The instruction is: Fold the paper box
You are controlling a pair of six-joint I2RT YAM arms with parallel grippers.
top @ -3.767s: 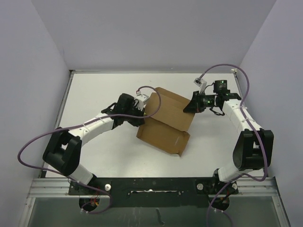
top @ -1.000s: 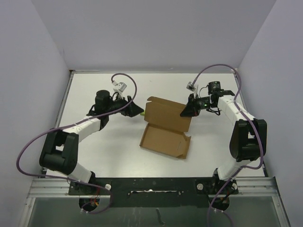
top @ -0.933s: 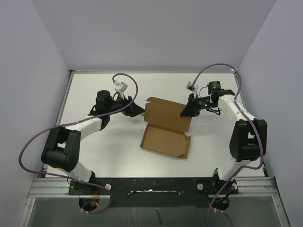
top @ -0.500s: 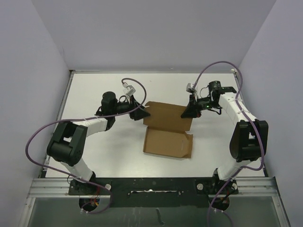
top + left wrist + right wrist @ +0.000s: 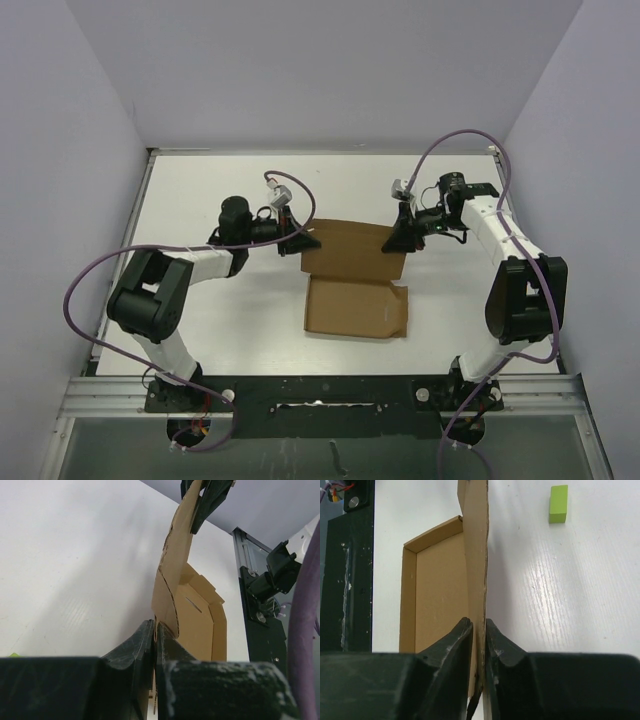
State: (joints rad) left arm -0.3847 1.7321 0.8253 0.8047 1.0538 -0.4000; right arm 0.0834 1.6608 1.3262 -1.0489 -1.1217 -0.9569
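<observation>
On the white table [image 5: 220, 330], between the two arms: the paper box [image 5: 355, 308], partly formed. Near half lying flat as a shallow tray with raised side walls; far half standing up from the hinge crease as a raised panel. Gripped at both ends of that panel.

At its left end, pinched by the left gripper [image 5: 305, 241], jaws closed with only the thin cardboard between them. In the left wrist view, fingertips [image 5: 140, 640] meeting on the panel's lower corner, the card curving upward and away toward the other arm.

At its right end, clamped by the right gripper [image 5: 396, 240], jaws nearly touching, a single sheet's thickness apart. In the right wrist view, panel edge-on and upright between the fingers [image 5: 455, 640], open tray to the left of it.

Beyond the panel on the bare table, well apart from the box: a small yellow-green block [image 5: 558, 503]. Looping over each arm: a purple cable [image 5: 455, 145].
</observation>
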